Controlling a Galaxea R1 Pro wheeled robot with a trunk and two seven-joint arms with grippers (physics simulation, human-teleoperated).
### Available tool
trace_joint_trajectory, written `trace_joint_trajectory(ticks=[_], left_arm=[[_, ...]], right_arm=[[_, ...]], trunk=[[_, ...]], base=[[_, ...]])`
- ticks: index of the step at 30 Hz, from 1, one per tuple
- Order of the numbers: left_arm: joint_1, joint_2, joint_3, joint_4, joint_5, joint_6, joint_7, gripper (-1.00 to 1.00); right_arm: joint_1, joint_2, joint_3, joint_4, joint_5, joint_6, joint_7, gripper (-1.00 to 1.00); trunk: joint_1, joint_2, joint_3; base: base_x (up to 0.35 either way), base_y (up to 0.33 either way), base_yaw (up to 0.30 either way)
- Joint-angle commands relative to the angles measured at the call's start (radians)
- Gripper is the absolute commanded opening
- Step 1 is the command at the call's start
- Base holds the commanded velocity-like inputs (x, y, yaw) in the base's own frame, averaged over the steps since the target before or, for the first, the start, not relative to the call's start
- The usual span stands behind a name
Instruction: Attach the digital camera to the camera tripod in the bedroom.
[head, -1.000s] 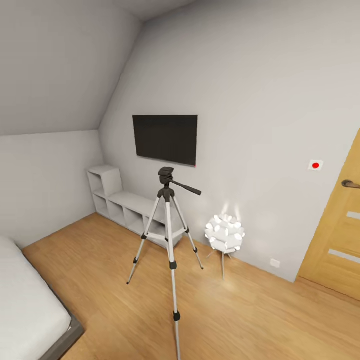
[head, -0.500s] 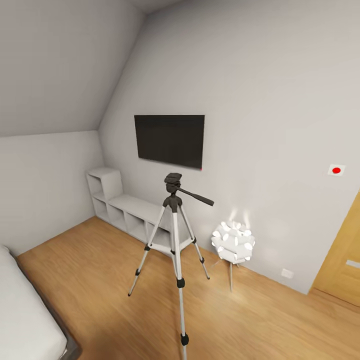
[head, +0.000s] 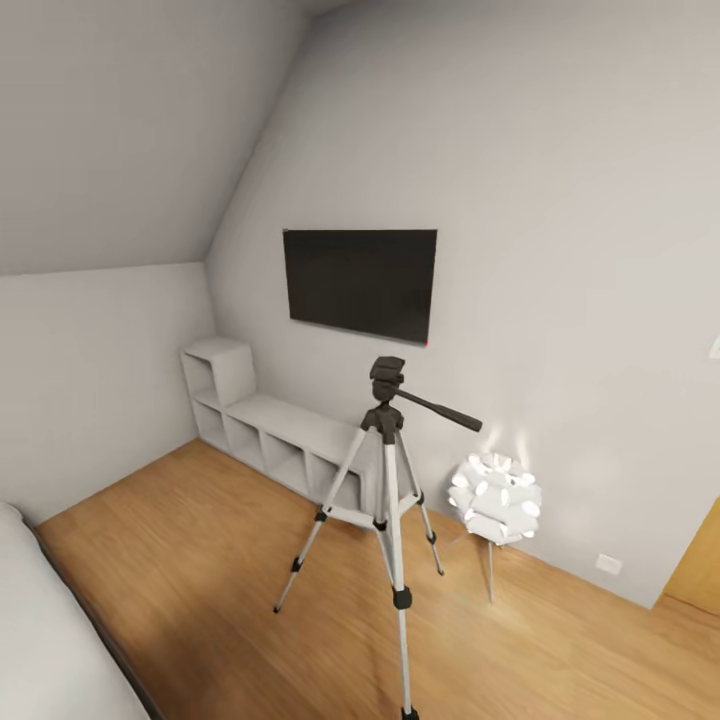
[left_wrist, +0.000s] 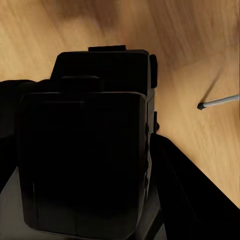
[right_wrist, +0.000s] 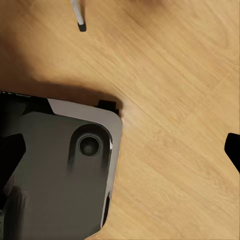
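The camera tripod (head: 388, 500) stands upright on the light wood floor (head: 200, 540) of the bedroom, silver legs spread, its black head's pan handle pointing toward the lamp side. The digital camera (left_wrist: 95, 145), a dark boxy body, sits close before the left wrist view.

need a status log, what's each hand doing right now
Left hand: shut on the digital camera.
Right hand: cannot be told; the wood floor lies below.

A bedroom: bed (head: 40, 640); wall TV (head: 360, 282); sloped ceiling (head: 120, 120).
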Motion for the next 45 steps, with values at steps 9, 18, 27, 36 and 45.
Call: trace_joint_trajectory(ticks=[9,18,27,36,45], left_arm=[[0.000,-0.001,-0.009,0.000,0.007,-0.002,-0.005,-1.00],[0.000,-0.001,-0.010,-0.002,0.007,-0.003,-0.004,-1.00],[0.000,-0.003,-0.011,0.001,0.008,-0.009,-0.003,-1.00],[0.000,-0.004,-0.012,0.000,0.008,-0.009,-0.002,-1.00],[0.000,-0.006,-0.013,0.000,0.006,-0.010,-0.002,-1.00]], right_arm=[[-0.001,0.004,-0.003,0.003,0.005,-0.007,0.002,1.00],[-0.001,0.008,-0.005,0.003,0.003,-0.001,0.003,1.00],[-0.001,0.007,-0.005,0.003,0.003,-0.001,0.003,1.00],[-0.001,0.006,-0.005,0.003,0.003,0.000,0.003,1.00],[-0.001,0.006,-0.005,0.003,0.003,0.001,0.003,1.00]], trunk=[[0.001,-0.001,0.000],[0.001,-0.001,0.000],[0.001,-0.001,0.000],[0.001,-0.001,0.000],[0.001,-0.001,0.000]], base=[[0.198,0.320,0.000],[0.186,0.324,-0.136],[0.130,0.229,-0.243],[0.012,0.018,-0.246],[0.163,0.001,-0.246]])
